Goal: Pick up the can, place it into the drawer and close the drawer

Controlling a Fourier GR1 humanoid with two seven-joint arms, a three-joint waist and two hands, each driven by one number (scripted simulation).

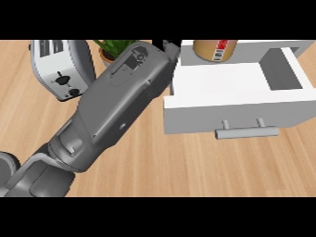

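Observation:
A tan can with a red and white label shows at the picture's top, over the far end of the open white drawer; its upper part is cut off. My left forearm runs from the lower left up to the drawer's far left corner. Only a black sliver of the left hand shows, just left of the can, and whether it touches the can is hidden. The drawer stands pulled out, its grey handle facing me. The right hand is nowhere in the view.
A silver toaster stands at the back left, close to my forearm. A potted green plant sits behind it. Bare wooden counter lies in front of the drawer.

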